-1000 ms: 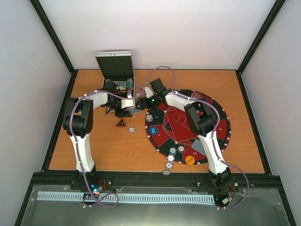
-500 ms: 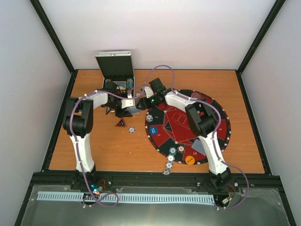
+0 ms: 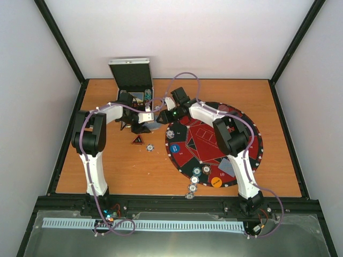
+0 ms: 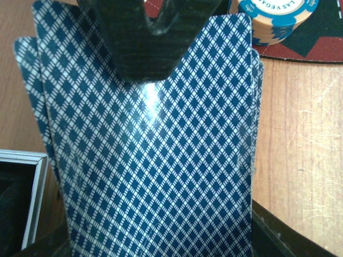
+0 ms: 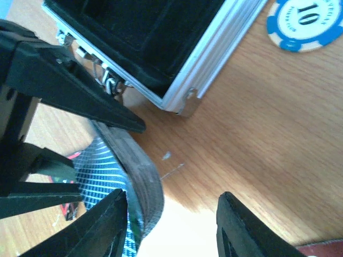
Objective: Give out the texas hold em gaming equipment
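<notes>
Left gripper [image 3: 142, 127]: clamped on a stack of cards, one finger [image 4: 147, 48] of the right gripper lying across the patterned backs.
Cards [image 4: 155, 171]: blue diamond backs, slightly fanned, held off the wood between the case and the mat.
Right gripper [image 5: 171, 227]: fingers part open and closing, with the stack's edge between them.
Case [image 3: 132, 81]: open with the lid up, silver-rimmed and black-lined, at the table's far side.
Blue chip [image 5: 304, 21]: marked 10, flat on the wood near the case.
Mat [image 3: 201, 140]: round, red and black, under the right arm.
Near chips [image 3: 196, 172]: three on the mat's near rim, two more just off it.
Orange disc [image 3: 216, 182]: on the mat's near edge.
Blue disc [image 3: 174, 149]: on the mat's left part.
</notes>
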